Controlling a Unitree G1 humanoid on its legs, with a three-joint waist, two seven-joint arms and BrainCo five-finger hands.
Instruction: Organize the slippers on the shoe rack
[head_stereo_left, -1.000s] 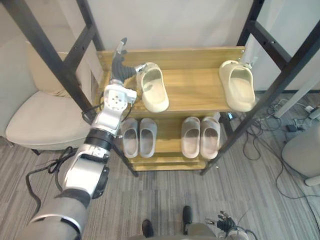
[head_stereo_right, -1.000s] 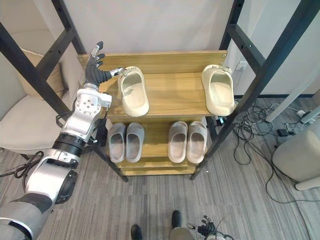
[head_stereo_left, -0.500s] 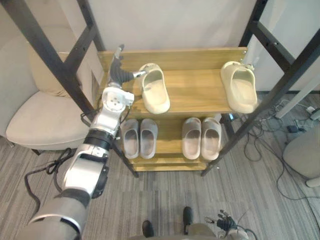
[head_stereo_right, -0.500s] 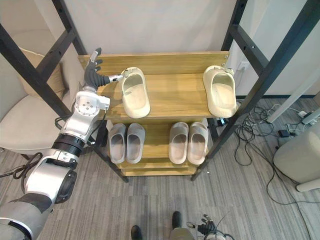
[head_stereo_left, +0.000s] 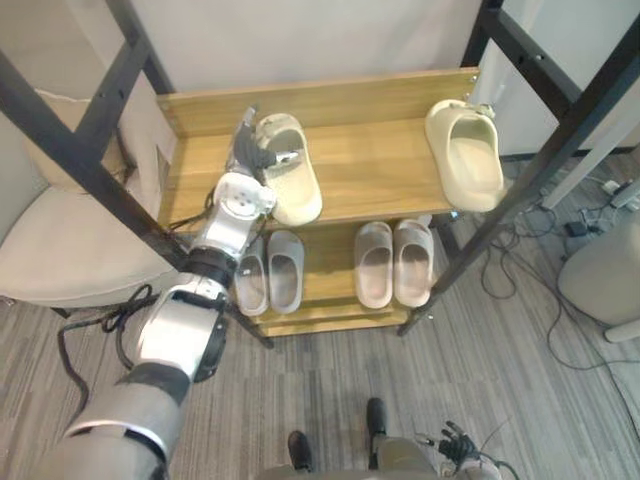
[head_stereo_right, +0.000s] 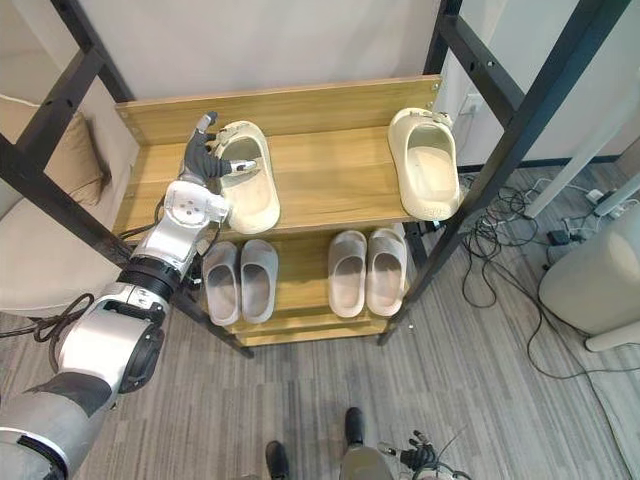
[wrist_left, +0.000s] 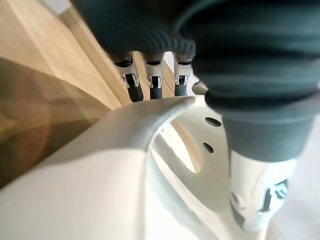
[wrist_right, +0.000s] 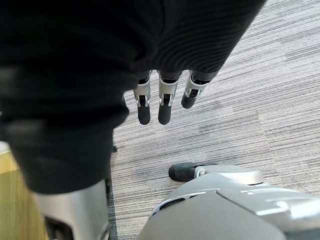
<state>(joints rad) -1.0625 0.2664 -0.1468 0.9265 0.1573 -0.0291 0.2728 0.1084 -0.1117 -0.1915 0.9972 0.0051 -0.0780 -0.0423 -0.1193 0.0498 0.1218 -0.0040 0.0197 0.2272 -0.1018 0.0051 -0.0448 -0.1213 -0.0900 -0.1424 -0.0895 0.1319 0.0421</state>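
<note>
From the left eye I see my left hand (head_stereo_left: 248, 150) on the cream slipper (head_stereo_left: 298, 190) at the left end of the rack's (head_stereo_left: 390, 170) top shelf. Its mate (head_stereo_left: 465, 160) sits at the right end, and there are grey pairs (head_stereo_left: 270, 272) below. In the left wrist view the fingers (wrist_left: 154, 89) are outside the slipper's wall and the thumb (wrist_left: 255, 200) inside, not yet pinching it, with most of the slipper cut off. In the right wrist view my right hand (wrist_right: 164, 102) hangs slack over carpet (wrist_right: 240, 115).

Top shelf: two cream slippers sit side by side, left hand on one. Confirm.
Not side by side: the left eye view shows the left slipper and right slipper at opposite ends of the top shelf, the left hand on the left one.
</note>
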